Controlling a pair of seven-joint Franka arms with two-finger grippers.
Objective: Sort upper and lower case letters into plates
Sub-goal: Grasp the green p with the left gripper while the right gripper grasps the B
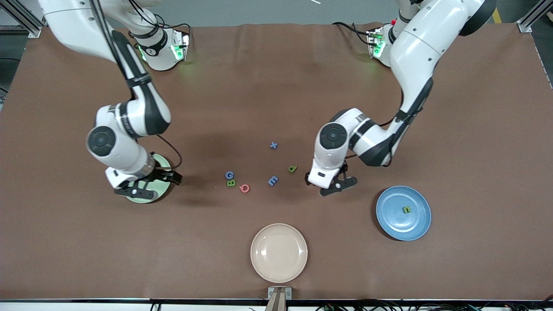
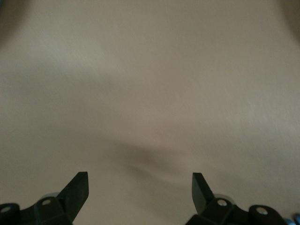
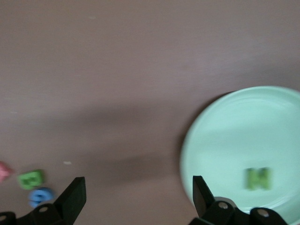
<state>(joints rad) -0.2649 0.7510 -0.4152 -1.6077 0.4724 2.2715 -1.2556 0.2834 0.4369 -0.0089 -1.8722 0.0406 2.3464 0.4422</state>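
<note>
The mint green plate (image 1: 163,187) lies toward the right arm's end of the table, and my right gripper (image 1: 144,188) hovers over it, open and empty. In the right wrist view (image 3: 138,192) the plate (image 3: 225,140) holds a green N (image 3: 258,178). The blue plate (image 1: 403,212) holds a green n (image 1: 406,210). My left gripper (image 1: 333,184) is open and empty over bare table beside the blue plate; its wrist view (image 2: 139,185) shows only mat. Loose on the mat: blue x (image 1: 273,145), green p (image 1: 293,169), blue m (image 1: 273,180), blue G (image 1: 229,175), green B (image 1: 231,183), pink Q (image 1: 244,188).
A cream-beige plate (image 1: 279,252) lies empty near the front edge of the table, nearer to the front camera than the loose letters. The brown mat (image 1: 276,86) covers the whole table. The B (image 3: 31,179) and G (image 3: 41,196) also show in the right wrist view.
</note>
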